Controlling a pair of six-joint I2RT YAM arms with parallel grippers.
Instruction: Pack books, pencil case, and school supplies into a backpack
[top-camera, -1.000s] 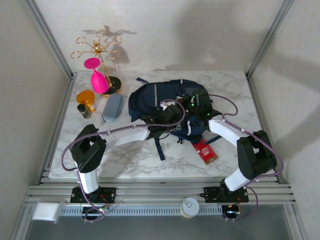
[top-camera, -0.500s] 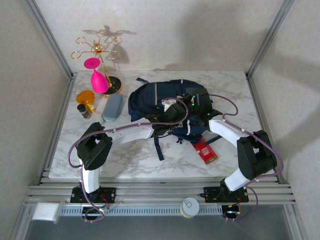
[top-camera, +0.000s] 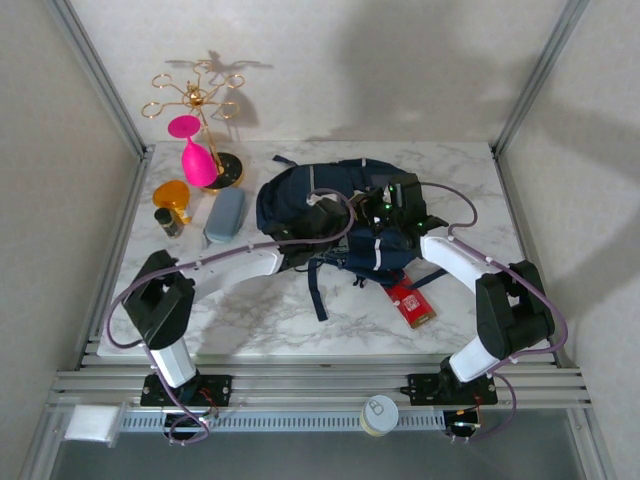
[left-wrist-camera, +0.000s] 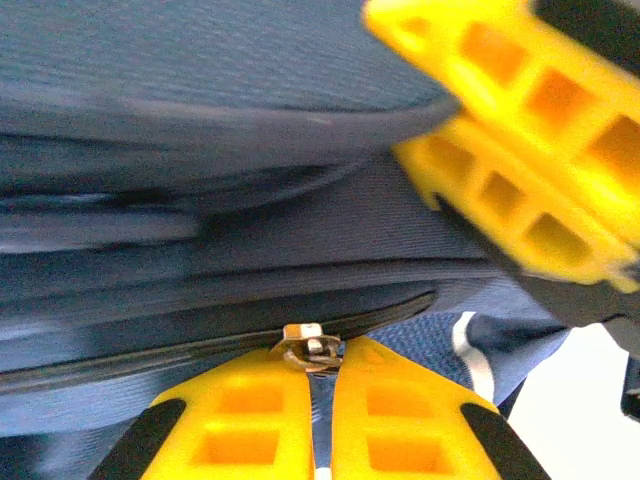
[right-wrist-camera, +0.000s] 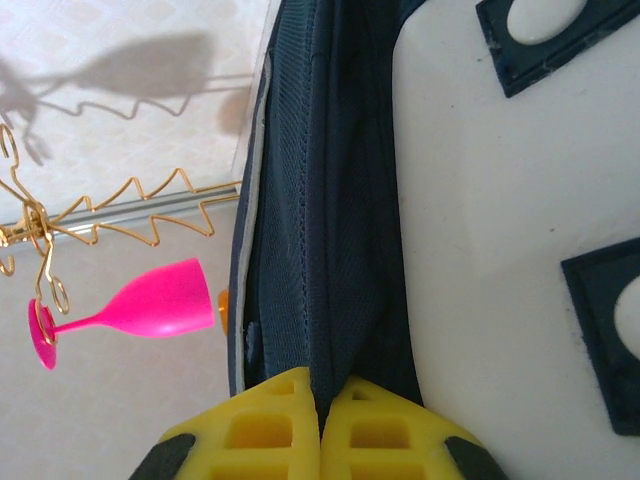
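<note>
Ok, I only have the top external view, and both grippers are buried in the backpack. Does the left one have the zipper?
Observer: Yes. In the left wrist view, the left gripper is shut on the metal zipper pull, which is pinched between its yellow fingertips.
Operator: And the right one?
Observer: The right wrist view shows the right gripper shut on a fold of the backpack fabric.
Operator: Are the two close together?
Observer: Yes. The right gripper's yellow fingers appear in the upper right of the left wrist view, near the pull.
</note>
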